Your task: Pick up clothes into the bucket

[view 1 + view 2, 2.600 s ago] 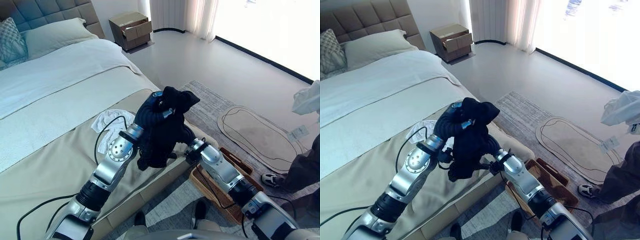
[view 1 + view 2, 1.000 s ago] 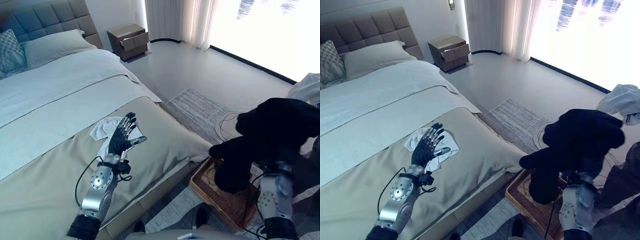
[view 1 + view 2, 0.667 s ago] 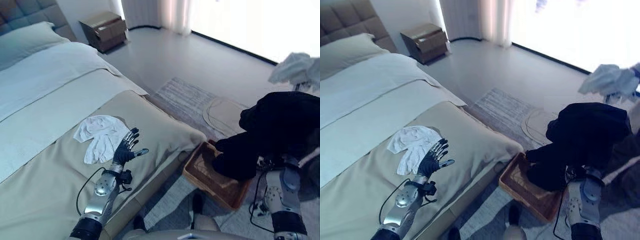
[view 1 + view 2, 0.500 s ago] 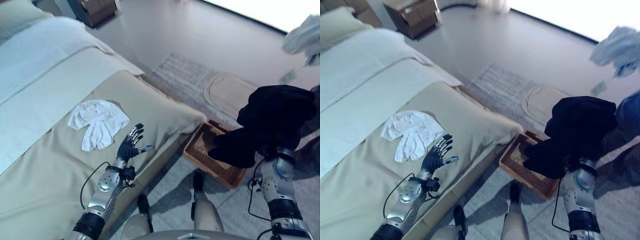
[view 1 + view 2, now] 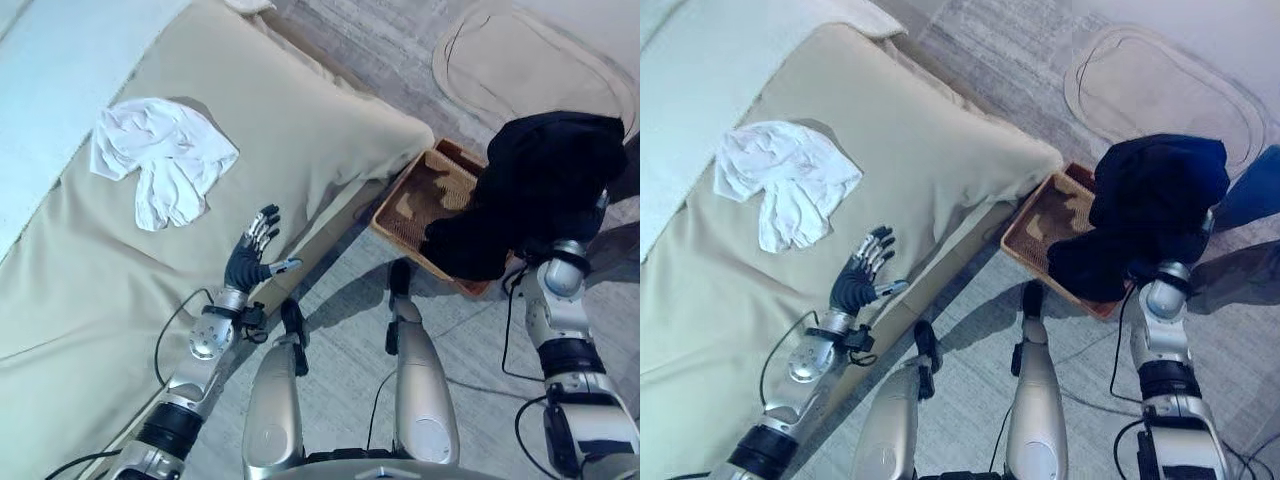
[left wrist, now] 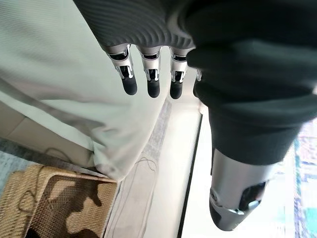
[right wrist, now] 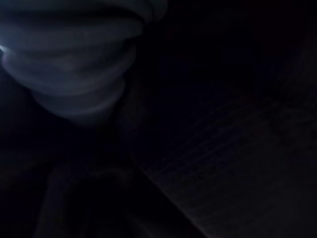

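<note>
- Left eye view: we judge the step in hand to be the drop. The bulky black garment (image 5: 545,190) is draped over the right hand, which is hidden beneath it, so we cannot tell how those fingers stand. The garment's lower fold hangs over the near corner of the shallow brown woven basket (image 5: 420,205) on the floor beside the bed, and may touch it.
- Left eye view: the left hand (image 5: 250,262) is held over the edge of the beige bed cover (image 5: 300,130) with its fingers straight and spread, holding nothing. The crumpled white cloth (image 5: 160,160) lies on the cover, well beyond the fingertips.
- Right eye view: the garment (image 5: 1150,210) is a thick, dark, slumped mass with no visible print; most of its bulk sits above the forearm, not in the basket (image 5: 1040,225). We judge that the next move calls for lowering the load over the basket's centre and then releasing, since a release here could spill cloth over the rim.
- Left wrist view: the fingers (image 6: 151,79) point straight out, dark tips free, with the bed cover (image 6: 59,74) beyond them and the basket (image 6: 54,208) lower on the floor.
- Right wrist view: dark fabric lies past the hand's cover; the fingers cannot be made out.
- Remaining work, in our judgement: the white cloth is not yet collected.
</note>
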Tool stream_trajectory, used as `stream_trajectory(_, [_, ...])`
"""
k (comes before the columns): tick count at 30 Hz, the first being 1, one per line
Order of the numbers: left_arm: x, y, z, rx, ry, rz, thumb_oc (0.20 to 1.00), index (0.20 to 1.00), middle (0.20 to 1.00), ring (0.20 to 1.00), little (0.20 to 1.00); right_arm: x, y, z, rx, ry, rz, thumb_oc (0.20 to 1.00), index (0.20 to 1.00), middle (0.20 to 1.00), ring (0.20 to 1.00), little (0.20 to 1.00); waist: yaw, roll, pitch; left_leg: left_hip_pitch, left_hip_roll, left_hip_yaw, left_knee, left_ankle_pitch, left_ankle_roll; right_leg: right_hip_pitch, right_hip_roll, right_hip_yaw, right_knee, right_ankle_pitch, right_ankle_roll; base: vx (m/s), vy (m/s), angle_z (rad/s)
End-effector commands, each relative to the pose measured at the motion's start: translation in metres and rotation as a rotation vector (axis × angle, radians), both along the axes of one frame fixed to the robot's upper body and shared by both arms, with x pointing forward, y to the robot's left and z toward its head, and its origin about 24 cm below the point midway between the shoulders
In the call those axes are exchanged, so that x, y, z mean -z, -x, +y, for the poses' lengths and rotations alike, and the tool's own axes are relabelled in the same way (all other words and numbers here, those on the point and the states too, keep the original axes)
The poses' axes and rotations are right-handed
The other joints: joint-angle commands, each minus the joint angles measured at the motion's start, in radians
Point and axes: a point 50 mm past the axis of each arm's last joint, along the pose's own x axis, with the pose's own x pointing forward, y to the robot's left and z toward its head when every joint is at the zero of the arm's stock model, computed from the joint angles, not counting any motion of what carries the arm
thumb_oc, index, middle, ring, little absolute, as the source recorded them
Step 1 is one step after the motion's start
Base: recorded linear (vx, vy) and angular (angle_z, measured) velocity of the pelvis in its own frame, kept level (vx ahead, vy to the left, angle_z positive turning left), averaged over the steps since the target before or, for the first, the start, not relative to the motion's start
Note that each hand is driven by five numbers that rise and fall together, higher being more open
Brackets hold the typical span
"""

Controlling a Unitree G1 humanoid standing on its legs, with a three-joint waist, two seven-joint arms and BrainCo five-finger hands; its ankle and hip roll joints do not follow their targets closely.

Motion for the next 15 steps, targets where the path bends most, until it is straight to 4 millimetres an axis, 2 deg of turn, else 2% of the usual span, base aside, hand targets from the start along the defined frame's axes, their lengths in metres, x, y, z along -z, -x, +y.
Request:
stream_trajectory(1, [-0.023,0.009,0.01,-0.045,0.053,-0.133,1.0,1.0,1.0,1.0,1.0,-0.041,-0.001,-0.006,0.037,0.101,-0.135,0.2,0.2,0.2,0.2,0.2,0.009,0.002,-0.073,-0.139,0.023,-0.087,0.095,0.013,-0.012,-0.031,-0.071,0.041,0.276,-0.174,0.058,-0.05,0.002,-0.02])
stream_trajectory(4, [-0.031,0.01,0.005,-0.031,0.047,-0.168,1.0,1.0,1.0,1.0,1.0,-0.054,-0.005,-0.015,0.084,0.116,-0.14,0.2,0.2,0.2,0.2,0.2,0.015,0.015,-0.053,-0.197,0.017,-0.092,0.141,0.003,-0.009,-0.092,-0.074,0.052,0.327,-0.184,0.054,-0.06,0.008,-0.07])
stream_trajectory(6, [-0.034,0.009,0.003,-0.026,0.052,-0.184,1.0,1.0,1.0,1.0,1.0,-0.054,-0.007,-0.02,0.109,0.155,-0.097,0.2,0.2,0.2,0.2,0.2,0.018,0.022,-0.043,-0.23,0.015,-0.092,0.16,-0.001,-0.007,-0.13,-0.074,0.064,0.351,-0.19,0.052,-0.05,0.005,0.06])
stream_trajectory(11, [-0.049,0.01,0.0,-0.021,0.086,-0.252,1.0,1.0,1.0,1.0,1.0,-0.052,-0.019,-0.021,0.132,0.371,0.088,0.2,0.2,0.2,0.2,0.2,0.025,0.034,-0.024,-0.35,0.007,-0.094,0.236,-0.017,-0.002,-0.255,-0.077,0.093,0.432,-0.207,0.041,-0.05,-0.006,-0.01])
stream_trajectory(15, [-0.061,0.009,-0.005,-0.012,0.099,-0.308,1.0,1.0,1.0,1.0,1.0,-0.05,-0.031,-0.013,0.107,0.497,0.195,0.2,0.2,0.2,0.2,0.2,0.029,0.038,-0.02,-0.439,0.006,-0.105,0.305,-0.031,0.002,-0.347,-0.076,0.11,0.501,-0.222,0.034,0.01,-0.017,0.09])
